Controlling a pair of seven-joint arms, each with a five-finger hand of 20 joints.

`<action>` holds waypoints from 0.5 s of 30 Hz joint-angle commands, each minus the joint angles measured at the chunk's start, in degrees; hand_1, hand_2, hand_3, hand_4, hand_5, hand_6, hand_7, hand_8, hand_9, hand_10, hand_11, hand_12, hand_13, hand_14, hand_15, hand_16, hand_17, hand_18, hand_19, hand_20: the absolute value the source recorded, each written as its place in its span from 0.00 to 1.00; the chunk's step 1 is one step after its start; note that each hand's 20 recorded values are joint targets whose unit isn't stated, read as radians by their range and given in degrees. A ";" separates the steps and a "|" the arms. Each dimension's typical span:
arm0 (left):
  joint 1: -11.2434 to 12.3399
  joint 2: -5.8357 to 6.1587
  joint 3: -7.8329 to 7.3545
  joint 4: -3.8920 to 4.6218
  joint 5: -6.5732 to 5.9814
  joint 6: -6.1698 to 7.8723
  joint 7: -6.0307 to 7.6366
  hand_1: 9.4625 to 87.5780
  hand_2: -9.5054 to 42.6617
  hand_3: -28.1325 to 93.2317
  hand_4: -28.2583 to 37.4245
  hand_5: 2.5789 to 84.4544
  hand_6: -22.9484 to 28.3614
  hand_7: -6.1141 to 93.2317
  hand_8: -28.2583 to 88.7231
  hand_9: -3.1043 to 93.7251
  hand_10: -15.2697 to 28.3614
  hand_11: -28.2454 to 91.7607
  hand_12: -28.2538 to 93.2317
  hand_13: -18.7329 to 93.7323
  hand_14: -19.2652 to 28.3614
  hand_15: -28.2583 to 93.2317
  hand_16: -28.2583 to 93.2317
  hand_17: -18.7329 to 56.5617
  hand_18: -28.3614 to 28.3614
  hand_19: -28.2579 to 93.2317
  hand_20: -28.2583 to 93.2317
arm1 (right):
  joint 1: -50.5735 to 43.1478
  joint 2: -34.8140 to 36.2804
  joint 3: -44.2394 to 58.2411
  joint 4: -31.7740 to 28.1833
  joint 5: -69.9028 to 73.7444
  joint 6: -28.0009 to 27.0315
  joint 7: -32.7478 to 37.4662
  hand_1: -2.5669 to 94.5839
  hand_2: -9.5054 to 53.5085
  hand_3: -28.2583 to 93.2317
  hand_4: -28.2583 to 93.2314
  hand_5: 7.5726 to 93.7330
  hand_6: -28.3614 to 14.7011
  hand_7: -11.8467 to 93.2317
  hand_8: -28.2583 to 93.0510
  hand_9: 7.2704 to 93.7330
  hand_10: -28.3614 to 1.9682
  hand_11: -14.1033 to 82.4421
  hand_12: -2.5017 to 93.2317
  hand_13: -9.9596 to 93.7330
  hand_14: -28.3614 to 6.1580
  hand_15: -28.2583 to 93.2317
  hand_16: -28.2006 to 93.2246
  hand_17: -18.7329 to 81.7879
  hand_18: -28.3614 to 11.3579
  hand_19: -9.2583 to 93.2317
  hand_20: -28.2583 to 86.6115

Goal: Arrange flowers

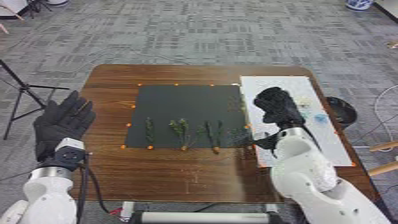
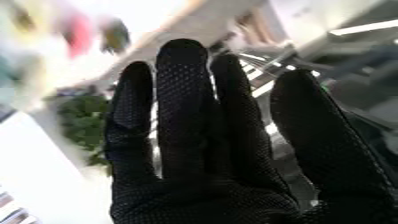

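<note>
The right hand point(image 1: 277, 104), in a black fabric glove, is positioned over a long white rectangular sheet point(image 1: 330, 149) on the brown wooden table point(image 1: 178, 175). Its white jointed arm point(image 1: 306, 175) enters from the bottom edge at the right and extends forward, inclined slightly leftward toward the wrist. The right hand is open: in the right wrist view the fingers point(image 2: 182, 95) are straight, with narrow gaps between them. There is no contact between the glove and the sheet. Immediately to the right of the hand and wrist, on the sheet, are a light blue flower cluster point(image 1: 321, 118) and a pale flower cluster point(image 1: 304, 102), both small and indistinct. Farther right, beyond the table edge, stands a round black bin point(image 1: 349, 102). To the left of the hand is a dark rectangular mat point(image 1: 178, 97) with small orange markers point(image 1: 129, 125) along its edges. Its near half carries the thin green sprig point(image 1: 149, 131), the bushier green sprig point(image 1: 180, 131) and the forked green stems point(image 1: 213, 134), laid apart and roughly parallel. Farthest left, at the table's left edge, the left hand point(image 1: 62, 120), gloved in black fabric, is open and palm up, fingers extended. The right wrist view adds dense green foliage point(image 2: 84, 122) beside the fingers and a blurred pink patch point(image 2: 78, 34) beyond.
</note>
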 commanded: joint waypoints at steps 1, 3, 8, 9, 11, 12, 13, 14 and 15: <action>0.29 -0.03 -0.34 -0.29 0.00 -0.37 0.23 0.20 0.52 0.83 0.00 0.48 0.65 0.15 0.17 0.35 0.73 0.42 0.30 0.37 0.73 0.43 0.19 0.14 0.74 0.52 0.29 | 0.94 9.29 2.32 5.24 -4.79 -12.77 -0.44 0.44 0.11 0.88 0.07 0.52 0.52 0.24 0.15 0.49 0.51 0.26 0.17 0.67 0.49 0.76 0.45 0.46 0.19 0.84 0.54; 0.23 0.17 -0.54 -0.28 0.15 -0.44 0.27 0.20 0.52 0.83 0.00 0.48 0.65 0.15 0.17 0.35 0.73 0.42 0.30 0.37 0.73 0.43 0.19 0.14 0.74 0.52 0.29 | -0.13 10.25 2.81 5.59 -6.67 -14.24 -0.75 0.45 0.05 0.88 0.06 0.51 0.53 0.23 0.15 0.48 0.53 0.25 0.17 0.67 0.50 0.76 0.45 0.46 0.19 0.83 0.55; 0.23 0.39 -1.15 -0.29 0.03 -0.38 0.56 0.20 0.52 0.83 0.00 0.48 0.65 0.15 0.17 0.35 0.73 0.42 0.30 0.37 0.73 0.43 0.19 0.14 0.74 0.52 0.29 | -2.92 10.79 4.03 5.42 -8.73 -15.32 -1.17 0.46 0.00 0.87 0.04 0.51 0.56 0.24 0.15 0.49 0.58 0.25 0.17 0.67 0.53 0.76 0.45 0.46 0.20 0.82 0.58; 0.18 0.41 -1.11 -0.26 0.05 -0.51 0.55 0.20 0.52 0.83 0.00 0.48 0.65 0.15 0.17 0.35 0.73 0.42 0.30 0.37 0.73 0.43 0.19 0.14 0.74 0.52 0.29 | -3.05 10.74 3.90 5.52 -8.84 -14.75 -1.25 0.47 0.00 0.87 0.04 0.51 0.56 0.24 0.15 0.49 0.59 0.25 0.17 0.67 0.53 0.76 0.45 0.46 0.20 0.82 0.58; 0.02 0.48 -0.95 -0.22 0.05 -0.67 0.44 0.20 0.52 0.83 0.00 0.48 0.65 0.15 0.17 0.35 0.73 0.42 0.30 0.37 0.73 0.43 0.19 0.14 0.74 0.52 0.29 | -2.96 10.67 3.67 5.61 -9.45 -15.84 -1.24 0.47 0.00 0.87 0.04 0.50 0.56 0.24 0.15 0.48 0.61 0.24 0.17 0.67 0.54 0.76 0.45 0.46 0.20 0.82 0.58; 0.09 0.45 -0.95 -0.24 0.10 -0.74 0.43 0.20 0.52 0.83 0.00 0.48 0.65 0.15 0.17 0.35 0.73 0.42 0.30 0.37 0.73 0.43 0.19 0.14 0.74 0.52 0.29 | -2.68 10.64 3.44 5.88 -9.40 -16.27 -1.80 0.48 0.00 0.87 0.03 0.50 0.57 0.24 0.15 0.48 0.61 0.24 0.17 0.67 0.55 0.76 0.46 0.46 0.20 0.82 0.58; -0.07 0.55 -0.83 -0.19 0.07 -0.73 0.36 0.20 0.52 0.83 0.00 0.48 0.65 0.15 0.17 0.35 0.73 0.42 0.30 0.37 0.73 0.43 0.19 0.14 0.74 0.52 0.29 | -2.44 10.63 3.24 5.99 -9.30 -17.09 -1.95 0.48 0.00 0.86 0.03 0.49 0.57 0.24 0.14 0.48 0.61 0.24 0.17 0.67 0.56 0.76 0.47 0.46 0.20 0.82 0.58; -0.09 0.55 -0.81 -0.20 0.06 -0.80 0.47 0.20 0.52 0.83 0.00 0.48 0.65 0.15 0.17 0.35 0.73 0.42 0.30 0.37 0.73 0.43 0.19 0.14 0.74 0.52 0.29 | -2.00 10.70 2.85 6.29 -9.16 -17.39 -2.43 0.49 0.00 0.86 0.02 0.49 0.57 0.24 0.14 0.48 0.62 0.24 0.17 0.67 0.57 0.76 0.47 0.46 0.20 0.82 0.58; 0.05 0.49 -0.83 -0.29 0.10 -0.80 0.54 0.20 0.52 0.83 0.00 0.48 0.65 0.15 0.17 0.35 0.73 0.42 0.30 0.37 0.73 0.43 0.19 0.14 0.74 0.52 0.29 | -1.47 10.74 2.37 6.78 -8.86 -17.29 -3.23 0.50 0.00 0.86 0.02 0.49 0.57 0.24 0.14 0.47 0.62 0.24 0.16 0.67 0.58 0.75 0.48 0.46 0.21 0.82 0.58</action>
